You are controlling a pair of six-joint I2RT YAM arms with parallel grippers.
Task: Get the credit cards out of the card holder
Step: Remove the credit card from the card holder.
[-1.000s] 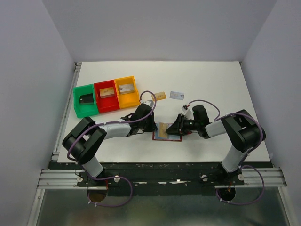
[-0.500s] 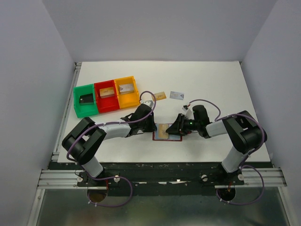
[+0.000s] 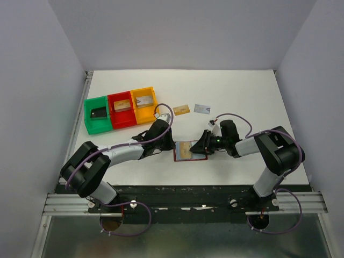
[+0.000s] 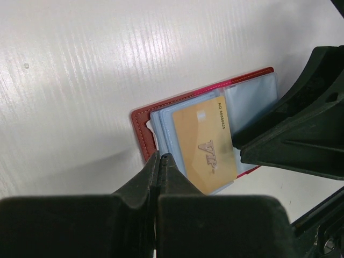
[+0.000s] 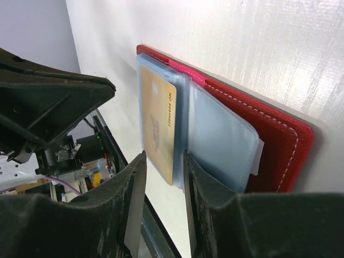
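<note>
The dark red card holder (image 3: 192,157) lies open on the table between my two grippers, its light blue sleeves up. A gold-tan credit card (image 4: 203,144) sticks partway out of a sleeve. My left gripper (image 4: 159,157) is shut, with its tips at the holder's (image 4: 141,129) left edge by the blue sleeves. My right gripper (image 5: 164,156) is open, its jaws on either side of the gold card's (image 5: 158,126) end and a blue sleeve (image 5: 220,145). A gold card (image 3: 182,109) and a silver-white card (image 3: 202,109) lie loose on the table behind. In the top view the grippers sit left (image 3: 171,146) and right (image 3: 200,145) of the holder.
Green (image 3: 88,116), red (image 3: 122,123) and orange (image 3: 146,118) bins stand in a row at the back left, each with a card-like item inside. The table's near edge runs just below the holder.
My left gripper has risen a little and moved a little to the left, uncovering more of the holder's left side. The right arm and the holder have stayed put.
</note>
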